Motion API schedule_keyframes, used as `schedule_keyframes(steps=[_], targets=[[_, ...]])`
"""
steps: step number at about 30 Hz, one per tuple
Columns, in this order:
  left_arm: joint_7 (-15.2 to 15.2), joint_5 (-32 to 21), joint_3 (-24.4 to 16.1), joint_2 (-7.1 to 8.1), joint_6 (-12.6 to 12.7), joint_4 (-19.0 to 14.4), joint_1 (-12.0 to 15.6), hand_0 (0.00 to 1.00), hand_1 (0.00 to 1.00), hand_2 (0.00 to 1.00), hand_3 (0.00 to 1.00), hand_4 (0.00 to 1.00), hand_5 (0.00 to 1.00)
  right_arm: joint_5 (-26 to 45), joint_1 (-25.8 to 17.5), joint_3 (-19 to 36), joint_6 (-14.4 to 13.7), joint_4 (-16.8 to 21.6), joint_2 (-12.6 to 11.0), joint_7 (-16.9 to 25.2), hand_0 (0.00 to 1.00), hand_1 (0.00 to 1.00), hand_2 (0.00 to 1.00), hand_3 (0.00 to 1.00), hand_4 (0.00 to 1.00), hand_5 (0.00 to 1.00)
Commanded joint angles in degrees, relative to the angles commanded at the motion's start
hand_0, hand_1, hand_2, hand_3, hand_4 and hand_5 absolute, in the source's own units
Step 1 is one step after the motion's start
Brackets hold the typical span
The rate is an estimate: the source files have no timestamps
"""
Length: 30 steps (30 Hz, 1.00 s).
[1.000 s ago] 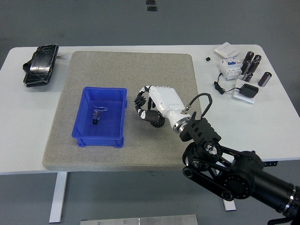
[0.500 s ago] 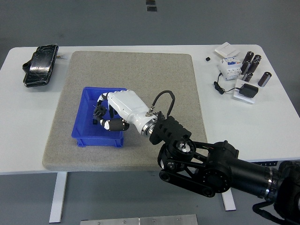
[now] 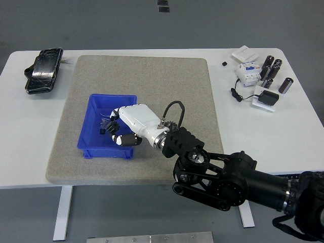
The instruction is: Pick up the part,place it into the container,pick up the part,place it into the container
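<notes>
No text, label, brand, number or sign is legible anywhere in the head view. The white-and-blue electrical module (image 3: 247, 72) at the two o'clock corner of the tabletop (image 3: 30, 126) carries small markings, too fine to read. The dark cylinders (image 3: 271, 73) beside it and the black pouch (image 3: 43, 70) at ten o'clock show no readable print. The blue container (image 3: 93, 121) has plain walls.

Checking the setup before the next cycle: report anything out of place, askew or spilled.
Nothing stands out. The blue container sits upright on the grey mat, a small dark part lies inside it, and the right hand reaches over it. Nothing spilled.
</notes>
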Motion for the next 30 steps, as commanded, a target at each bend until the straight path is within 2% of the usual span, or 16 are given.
schedule_keyframes(steps=[1,6,7,11,12,13,18,21,24,25,30], targets=[[0.0,0.0,0.0,0.01,0.0,0.0,0.0,0.667,0.600,0.592,0.593,0.692,0.547,-0.1,0.0,-0.1,0.1,-0.1,0.0,0.0,0.680,0.619,0.673,0.884,0.759,0.464],[0.0,0.0,0.0,0.04,0.0,0.0,-0.1,0.667,0.600,0.592,0.593,0.692,0.547,-0.4,0.0,-0.3,0.6,-0.4,0.0,-0.1,0.680,0.619,0.673,0.884,0.759,0.464],[0.0,0.0,0.0,0.03,0.0,0.0,-0.1,0.666,0.600,0.592,0.592,0.690,0.547,-0.4,0.0,-0.3,0.7,-0.4,0.0,-0.1,0.689,0.620,0.680,0.899,0.826,0.478],[0.0,0.0,0.1,0.00,0.0,0.0,-0.2,0.666,0.600,0.592,0.592,0.690,0.547,-0.7,-0.2,0.1,0.8,-0.5,0.0,0.0,0.689,0.620,0.680,0.899,0.826,0.478],[0.0,0.0,0.1,-0.02,0.0,0.0,-0.1,0.666,0.600,0.592,0.592,0.690,0.547,-1.1,-0.5,0.6,0.7,-0.4,0.0,0.0,0.689,0.620,0.680,0.899,0.826,0.478],[0.0,0.0,0.1,-0.03,0.0,0.0,-0.1,0.667,0.599,0.591,0.592,0.689,0.549,-1.4,-0.7,1.3,0.6,-0.3,0.0,0.1,0.697,0.622,0.681,0.896,0.866,0.506],[0.0,-0.1,0.1,-0.12,0.0,0.0,0.1,0.667,0.599,0.591,0.592,0.689,0.549,-3.7,-1.9,6.2,-0.1,0.4,-0.5,0.0,0.697,0.622,0.681,0.896,0.866,0.506],[-0.1,-0.2,0.2,-0.20,0.0,0.0,0.2,0.666,0.599,0.591,0.592,0.685,0.548,-5.8,-2.7,9.7,0.8,0.0,-2.1,-1.0,0.695,0.623,0.676,0.877,0.874,0.518],[-0.1,-0.2,0.2,-0.21,0.0,0.0,0.2,0.666,0.599,0.591,0.592,0.685,0.548,-8.6,-3.6,13.1,3.8,-0.1,-4.6,-3.7,0.695,0.623,0.676,0.877,0.874,0.518],[-0.1,-0.3,0.2,-0.19,0.0,0.0,0.2,0.666,0.600,0.591,0.591,0.680,0.548,-9.3,-4.0,14.0,5.0,0.0,-5.5,-4.6,0.667,0.624,0.707,0.860,0.868,0.495],[-0.2,-0.3,0.1,-0.13,0.0,0.0,0.2,0.666,0.600,0.591,0.591,0.680,0.548,-10.3,-5.9,15.5,8.3,0.3,-8.7,-6.8,0.667,0.624,0.707,0.860,0.868,0.495]])
